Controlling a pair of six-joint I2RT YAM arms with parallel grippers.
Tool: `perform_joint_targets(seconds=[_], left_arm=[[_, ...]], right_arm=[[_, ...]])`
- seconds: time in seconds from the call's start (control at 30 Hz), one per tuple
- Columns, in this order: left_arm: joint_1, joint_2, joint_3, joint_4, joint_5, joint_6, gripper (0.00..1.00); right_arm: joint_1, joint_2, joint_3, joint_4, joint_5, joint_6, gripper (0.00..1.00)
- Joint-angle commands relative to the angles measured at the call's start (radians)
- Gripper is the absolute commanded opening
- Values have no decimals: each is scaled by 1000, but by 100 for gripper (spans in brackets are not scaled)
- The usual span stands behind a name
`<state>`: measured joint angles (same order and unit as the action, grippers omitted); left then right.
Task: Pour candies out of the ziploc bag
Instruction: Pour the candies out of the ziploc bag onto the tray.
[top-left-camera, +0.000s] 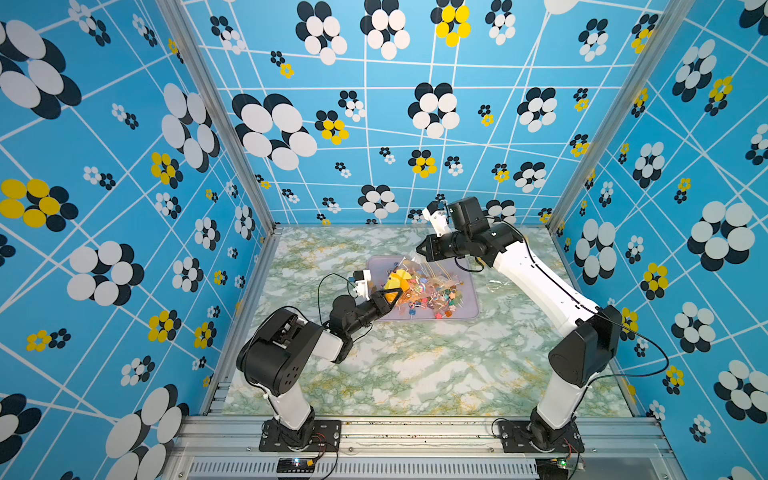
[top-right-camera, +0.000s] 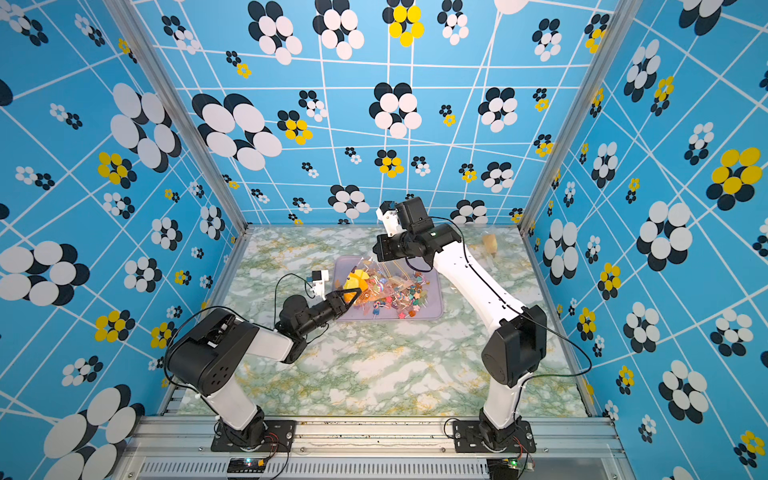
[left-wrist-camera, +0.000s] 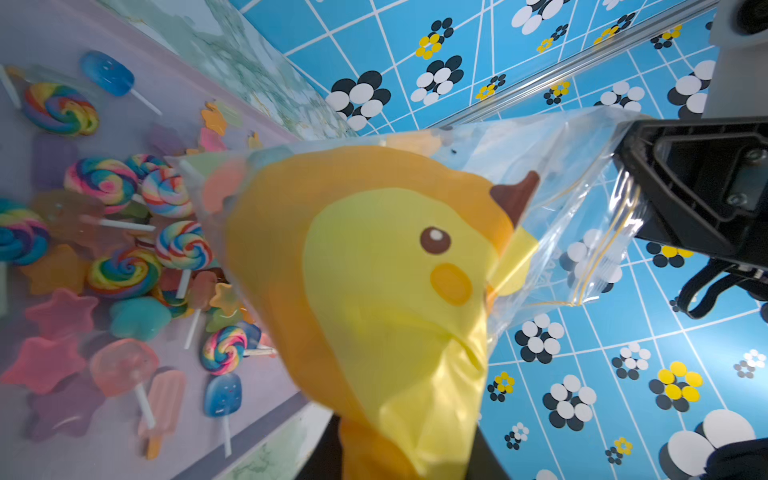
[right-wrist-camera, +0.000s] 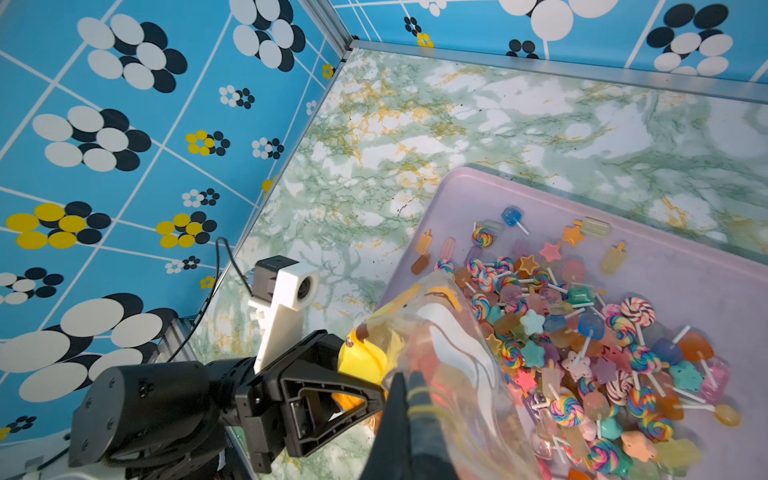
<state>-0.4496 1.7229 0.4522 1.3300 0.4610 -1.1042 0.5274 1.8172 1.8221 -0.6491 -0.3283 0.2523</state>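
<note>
Right wrist view: ziploc bag (right-wrist-camera: 440, 328), clear with yellow duck print, held above lilac tray (right-wrist-camera: 685, 270) at far centre of counter (right-wrist-camera: 498, 124); left pincer (right-wrist-camera: 361, 365) clamped on its yellow end, right pincer (right-wrist-camera: 409, 399) pinched tight on its clear edge. Candies (right-wrist-camera: 582, 332) heaped loose in tray, right of bag.

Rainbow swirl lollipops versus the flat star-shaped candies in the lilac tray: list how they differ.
The rainbow swirl lollipops are round spirals of many colours; the flat star-shaped candies are five-pointed and each a single colour. The lollipops sit on white sticks; the stars show none. Both lie loose in the lilac plastic tray, outside the clear duck-print ziploc bag.
</note>
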Motion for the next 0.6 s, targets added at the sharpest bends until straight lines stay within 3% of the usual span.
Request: perform_joint_targets(seconds=[0.0, 0.23, 0.57], left_arm=[[17, 8, -1, 66, -27, 67, 3], [58, 21, -2, 19, -26, 124, 0], [80, -94, 4, -214, -60, 277, 0]], right_arm=[[-15, 12, -19, 97, -35, 16, 0], [-31, 72, -59, 134, -58, 37, 0], [-30, 109, -131, 218, -107, 86, 0]])
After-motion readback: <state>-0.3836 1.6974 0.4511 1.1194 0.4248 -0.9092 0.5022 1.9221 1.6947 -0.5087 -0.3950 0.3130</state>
